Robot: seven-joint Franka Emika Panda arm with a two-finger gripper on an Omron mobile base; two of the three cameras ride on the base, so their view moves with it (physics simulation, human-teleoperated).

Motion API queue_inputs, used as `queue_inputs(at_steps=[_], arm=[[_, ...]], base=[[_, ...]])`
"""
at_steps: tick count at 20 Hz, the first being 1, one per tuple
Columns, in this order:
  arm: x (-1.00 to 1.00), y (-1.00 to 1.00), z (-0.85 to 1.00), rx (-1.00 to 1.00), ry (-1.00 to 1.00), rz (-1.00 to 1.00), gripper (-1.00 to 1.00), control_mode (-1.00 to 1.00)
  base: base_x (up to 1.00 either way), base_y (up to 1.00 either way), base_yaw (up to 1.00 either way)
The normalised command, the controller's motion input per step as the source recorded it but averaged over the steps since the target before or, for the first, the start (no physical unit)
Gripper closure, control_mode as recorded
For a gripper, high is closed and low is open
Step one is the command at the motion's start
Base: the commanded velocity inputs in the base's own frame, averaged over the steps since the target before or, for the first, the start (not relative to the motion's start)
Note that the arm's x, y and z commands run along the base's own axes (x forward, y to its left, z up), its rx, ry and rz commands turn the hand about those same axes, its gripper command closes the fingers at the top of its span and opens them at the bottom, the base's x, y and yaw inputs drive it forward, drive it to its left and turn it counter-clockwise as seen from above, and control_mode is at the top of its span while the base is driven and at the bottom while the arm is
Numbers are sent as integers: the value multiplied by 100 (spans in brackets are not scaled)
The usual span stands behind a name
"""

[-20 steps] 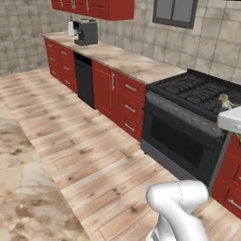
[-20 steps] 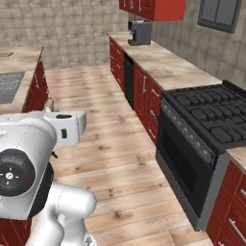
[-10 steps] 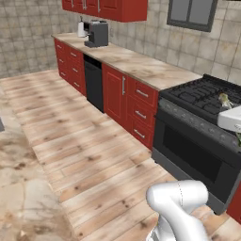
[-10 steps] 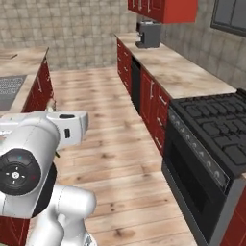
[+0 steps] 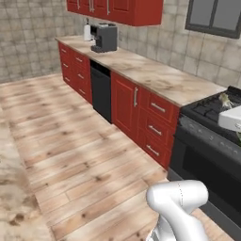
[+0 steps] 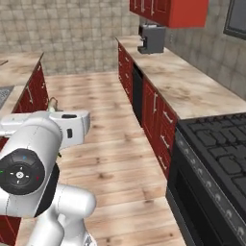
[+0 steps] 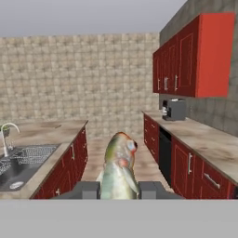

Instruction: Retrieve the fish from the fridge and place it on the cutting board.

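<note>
1. The fish sits clamped between the two fingers of the end effector, head pointing up and away from the hand.
2. The end effector is closed on it, held in the air above the wooden floor.
3. A sink lies in the counter at left.
4. Red cabinets and a coffee machine stand at right.
5. In the left base view, a black stove adjoins those cabinets.

Glossy red cabinets, marbled beige stone worktop, pale wood-plank floor, slick greenish-grey fish, metal sink.
</note>
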Motion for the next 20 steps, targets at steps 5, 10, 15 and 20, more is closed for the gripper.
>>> queue_inputs(at_steps=[5,10,15,20], arm=[[0,0,0,0,0,0,100,100],[0,0,0,0,0,0,100,100],[0,0,0,0,0,0,100,100],[0,0,0,0,0,0,100,100]], base=[[100,41,5],[100,48,0],[100,52,0],[100,53,0]])
